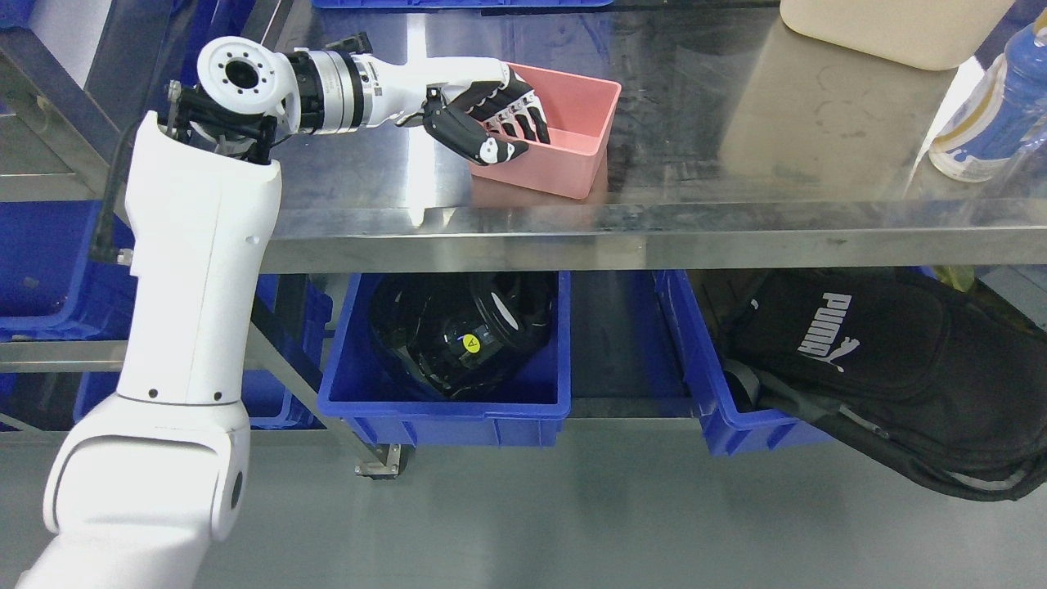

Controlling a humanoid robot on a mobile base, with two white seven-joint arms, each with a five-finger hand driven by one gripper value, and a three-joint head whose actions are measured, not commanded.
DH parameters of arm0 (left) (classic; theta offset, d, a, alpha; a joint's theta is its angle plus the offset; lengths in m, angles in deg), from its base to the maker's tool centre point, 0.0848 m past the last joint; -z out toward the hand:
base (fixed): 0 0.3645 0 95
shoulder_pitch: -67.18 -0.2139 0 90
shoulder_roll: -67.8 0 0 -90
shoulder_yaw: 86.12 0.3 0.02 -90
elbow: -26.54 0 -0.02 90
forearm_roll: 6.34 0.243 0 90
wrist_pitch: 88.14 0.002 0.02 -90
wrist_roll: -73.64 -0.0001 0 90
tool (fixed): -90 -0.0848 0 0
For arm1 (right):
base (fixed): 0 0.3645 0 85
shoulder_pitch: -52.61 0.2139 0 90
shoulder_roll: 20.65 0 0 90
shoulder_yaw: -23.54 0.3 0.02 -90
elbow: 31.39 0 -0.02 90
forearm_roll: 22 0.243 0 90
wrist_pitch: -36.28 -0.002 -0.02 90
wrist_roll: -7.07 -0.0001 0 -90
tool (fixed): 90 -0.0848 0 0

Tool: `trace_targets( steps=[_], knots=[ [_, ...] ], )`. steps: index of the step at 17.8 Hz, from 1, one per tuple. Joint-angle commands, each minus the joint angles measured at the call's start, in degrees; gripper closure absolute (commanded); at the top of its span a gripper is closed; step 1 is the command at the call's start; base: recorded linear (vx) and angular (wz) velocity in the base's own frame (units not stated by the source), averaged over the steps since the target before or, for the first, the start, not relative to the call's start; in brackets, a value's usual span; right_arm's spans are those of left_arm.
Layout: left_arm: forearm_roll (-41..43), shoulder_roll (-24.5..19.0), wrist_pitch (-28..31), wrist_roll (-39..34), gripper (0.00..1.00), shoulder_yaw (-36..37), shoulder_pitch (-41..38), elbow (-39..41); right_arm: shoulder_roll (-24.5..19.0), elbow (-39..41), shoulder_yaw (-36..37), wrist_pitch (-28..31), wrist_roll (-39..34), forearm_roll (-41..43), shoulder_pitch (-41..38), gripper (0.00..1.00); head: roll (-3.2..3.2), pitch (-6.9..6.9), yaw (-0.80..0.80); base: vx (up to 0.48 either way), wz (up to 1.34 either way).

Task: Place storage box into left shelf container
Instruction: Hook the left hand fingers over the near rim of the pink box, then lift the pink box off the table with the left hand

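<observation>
A pink open-topped storage box (577, 123) stands on the steel table top (736, 147), near its front edge. My left hand (519, 141) reaches in from the left and is shut on the box's left wall. The four fingers (515, 114) hook over the rim into the box, and the thumb (478, 139) presses on the outside. Whether the box is lifted off the steel I cannot tell. A blue bin (41, 270) sits on the shelf at the far left, partly hidden by my arm. My right arm does not show.
Under the table a blue bin (442, 413) holds a black helmet-like object (458, 335). Another blue bin (720, 409) to its right carries a black bag (859, 352). A beige container (891, 29) and a bottle (994, 106) stand at the table's far right.
</observation>
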State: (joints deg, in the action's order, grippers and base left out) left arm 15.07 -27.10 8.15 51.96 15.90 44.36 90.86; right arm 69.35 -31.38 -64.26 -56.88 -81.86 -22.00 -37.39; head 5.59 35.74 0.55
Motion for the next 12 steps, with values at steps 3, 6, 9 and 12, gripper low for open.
trace_targets(
  steps=[3,6,9,12],
  knots=[
    [-0.06,1.56,-4.18,-0.39,1.0,-7.71,-0.03,2.29,1.0,1.0,0.0,0.0,-0.02,0.0,1.06,0.01,0.0,0.0,0.0,-0.001,-0.01],
    [-0.06,1.13,-7.16,-0.21,1.0,-10.08,-1.0,5.28,1.0,1.0,0.0,0.0,-0.02,0.0,1.06,0.01,0.0,0.0,0.0,0.0,0.0],
    [0.03,1.13,-11.29,-0.21,1.0,-11.84,-2.4,6.95,1.0,1.0,0.0,0.0,-0.02,0.0,1.06,0.01,0.0,0.0,0.0,0.0,0.0],
    [0.03,1.39,-16.21,-0.47,1.0,-13.33,-3.37,10.37,1.0,1.0,0.0,0.0,-0.02,0.0,1.06,0.01,0.0,0.0,0.0,0.0,0.0]
  ],
)
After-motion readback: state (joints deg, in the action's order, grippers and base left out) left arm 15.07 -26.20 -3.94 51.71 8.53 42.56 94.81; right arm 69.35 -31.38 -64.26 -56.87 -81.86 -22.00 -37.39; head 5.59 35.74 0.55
